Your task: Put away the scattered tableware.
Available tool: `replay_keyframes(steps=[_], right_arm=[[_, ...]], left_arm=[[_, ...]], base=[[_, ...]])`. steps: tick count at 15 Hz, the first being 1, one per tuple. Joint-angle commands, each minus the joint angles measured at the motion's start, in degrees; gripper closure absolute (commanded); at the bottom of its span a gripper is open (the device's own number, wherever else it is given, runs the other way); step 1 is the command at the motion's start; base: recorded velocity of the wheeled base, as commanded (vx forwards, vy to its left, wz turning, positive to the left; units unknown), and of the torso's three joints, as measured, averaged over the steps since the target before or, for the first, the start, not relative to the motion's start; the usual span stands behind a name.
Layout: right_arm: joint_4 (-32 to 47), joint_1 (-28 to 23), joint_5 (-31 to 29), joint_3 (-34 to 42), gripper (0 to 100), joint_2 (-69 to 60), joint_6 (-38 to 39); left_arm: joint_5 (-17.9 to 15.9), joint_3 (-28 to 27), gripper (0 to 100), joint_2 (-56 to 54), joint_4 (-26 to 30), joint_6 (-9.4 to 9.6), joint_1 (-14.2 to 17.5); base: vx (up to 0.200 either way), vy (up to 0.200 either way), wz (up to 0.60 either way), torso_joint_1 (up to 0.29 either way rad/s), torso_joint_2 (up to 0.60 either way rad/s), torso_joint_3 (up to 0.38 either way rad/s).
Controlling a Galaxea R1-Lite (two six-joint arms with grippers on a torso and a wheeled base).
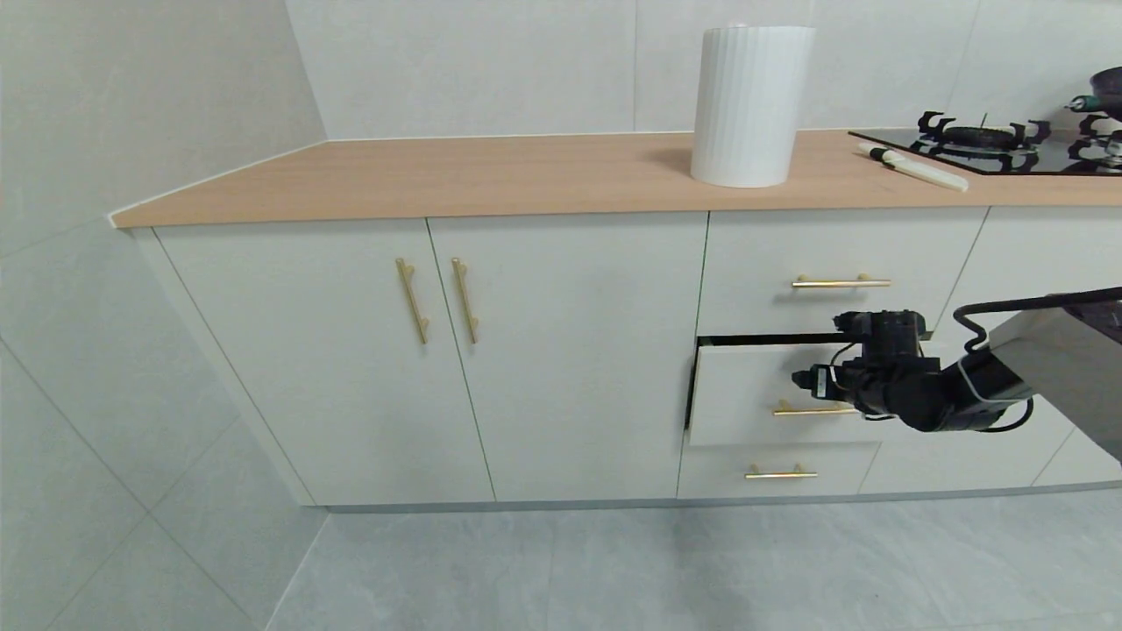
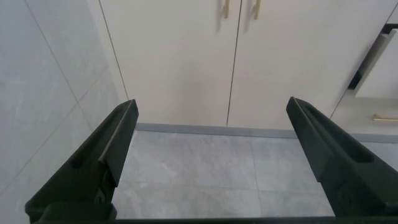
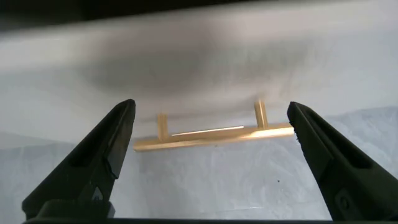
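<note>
Middle drawer (image 1: 736, 394) partly out, contents hidden; right gripper (image 3: 210, 111) spread wide, empty, facing its gold handle (image 3: 211, 132); left gripper (image 2: 211, 109) also wide open and empty.

- No writing, number or sign could be read anywhere in the kitchen.
- The white ribbed canister (image 1: 749, 105), the cabinet doors (image 1: 543, 368) and the drawer fronts (image 1: 763, 254) stood plain, with no legible print.

Matt wood-look countertop (image 1: 438, 180) (glossy brass handle (image 3: 211, 135))
</note>
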Motion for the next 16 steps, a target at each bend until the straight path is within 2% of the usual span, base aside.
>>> replay_keyframes(steps=[1, 4, 16], right_arm=[[-4.1, 0.2, -0.6, -0.3, 0, 2.6, 0.0], [-12.4, 0.4, -3.1, -0.8, 0, 5.5, -0.2], [-15.0, 0.5, -4.3, -5.9, 0, 7.6, 2.9]], left_arm=[[0.1, 0.0, 0, 0.1, 0.0, 0.03, 0.0], [0.0, 0.0, 0, 0.1, 0.0, 0.03, 0.0], [0.1, 0.0, 0, 0.1, 0.0, 0.03, 0.0]], base=[[0.0, 0.0, 0.0, 0.0, 0.0, 0.0], [0.0, 0.0, 0.0, 0.0, 0.0, 0.0], [0.0, 0.0, 0.0, 0.0, 0.0, 0.0]])
